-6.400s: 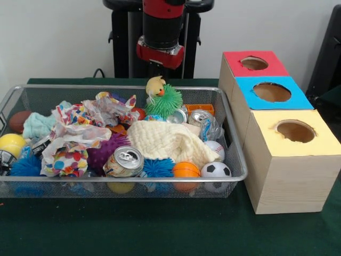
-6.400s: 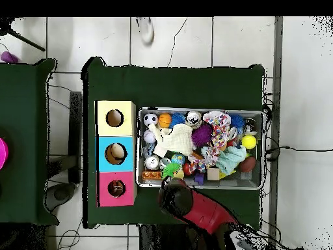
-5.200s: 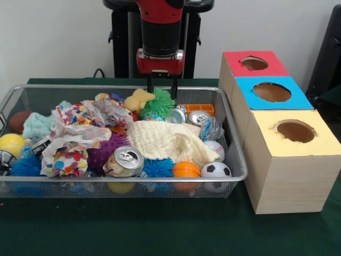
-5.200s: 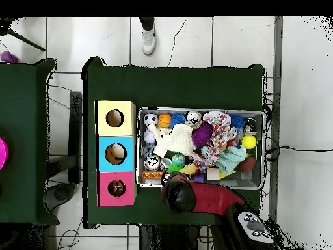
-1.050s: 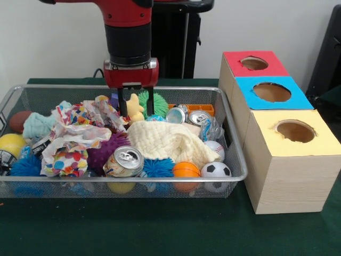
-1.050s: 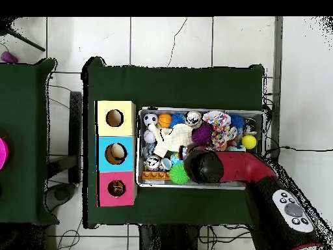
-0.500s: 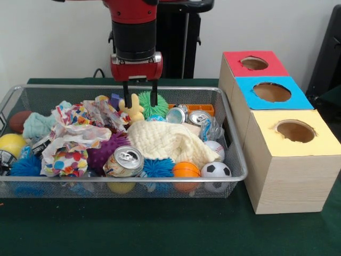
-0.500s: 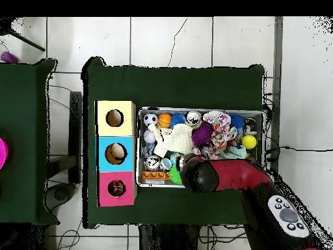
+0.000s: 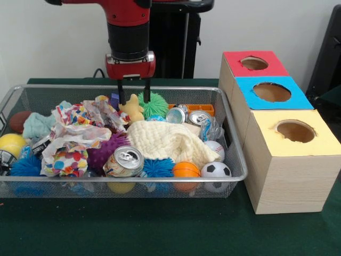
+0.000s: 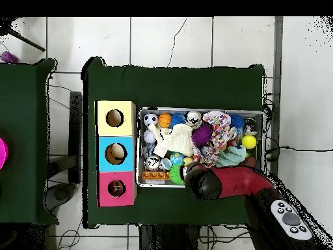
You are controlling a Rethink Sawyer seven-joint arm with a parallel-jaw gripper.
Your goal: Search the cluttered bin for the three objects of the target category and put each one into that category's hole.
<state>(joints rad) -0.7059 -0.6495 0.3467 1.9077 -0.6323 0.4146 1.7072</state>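
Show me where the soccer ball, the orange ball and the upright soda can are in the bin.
soccer ball [image 9: 216,170], front view, on its white front face.
orange ball [image 9: 186,169], front view, on the middle of its visible side.
soda can [image 9: 123,161], front view, on its printed side just below the silver lid.

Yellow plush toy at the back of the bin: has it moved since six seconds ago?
Yes. In the front view the yellow plush toy now lies left of the green spiky ball, below the open gripper; earlier it sat on top of that ball.
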